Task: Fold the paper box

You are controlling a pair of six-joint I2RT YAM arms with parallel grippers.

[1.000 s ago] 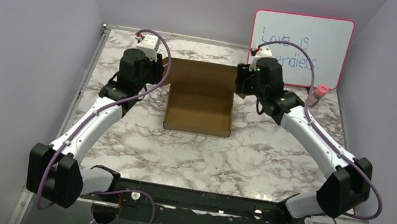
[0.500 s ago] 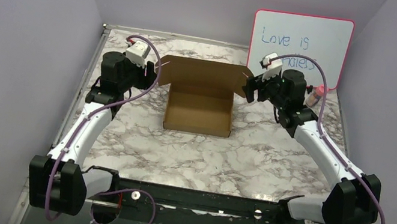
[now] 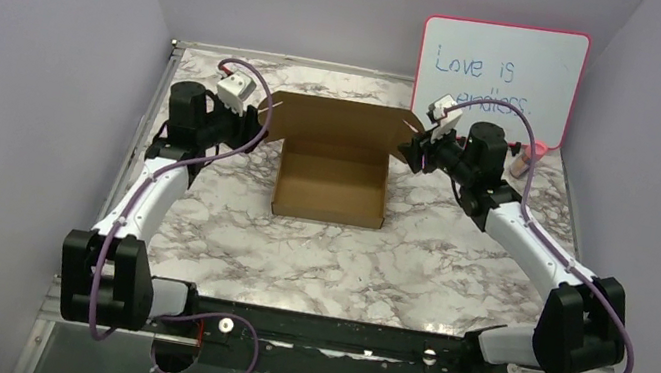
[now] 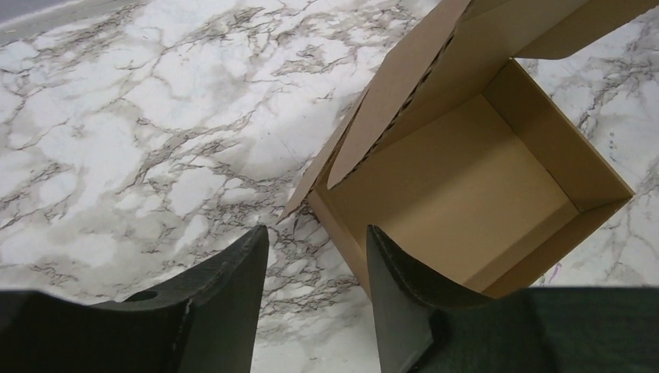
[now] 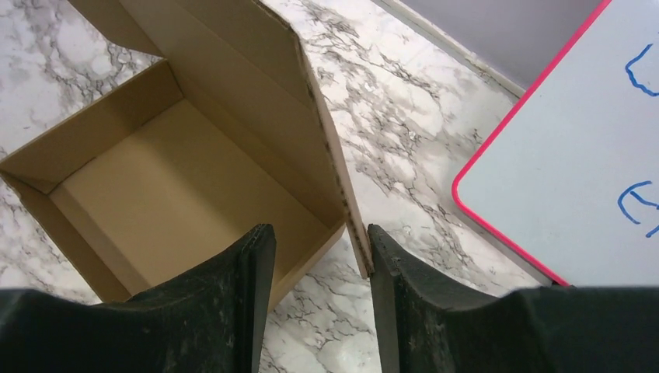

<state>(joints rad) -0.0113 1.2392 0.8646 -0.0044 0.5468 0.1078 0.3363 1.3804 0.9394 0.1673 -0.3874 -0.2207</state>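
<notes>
The paper box [image 3: 331, 187] is brown cardboard, a shallow open tray in the middle of the marble table, with its lid [image 3: 343, 120] standing up at the back. My left gripper [image 3: 258, 122] hovers just outside the back left corner, open, only marble between its fingers [image 4: 233, 303]; the box [image 4: 466, 202] lies just right of them. My right gripper [image 3: 410, 149] is at the back right corner, open. The lid's side flap [image 5: 353, 225] ends beside the right fingertip [image 5: 388, 264]. The tray [image 5: 179, 186] is empty.
A pink-framed whiteboard [image 3: 502, 73] with blue writing leans on the back wall, close behind the right gripper, and shows in the right wrist view too [image 5: 575, 155]. A small pink bottle [image 3: 524, 158] stands below it. Walls close in the table [image 3: 335, 258] on both sides.
Both grippers have turned beside the box's back corners. The lid's side flaps now show, spread at both ends.
</notes>
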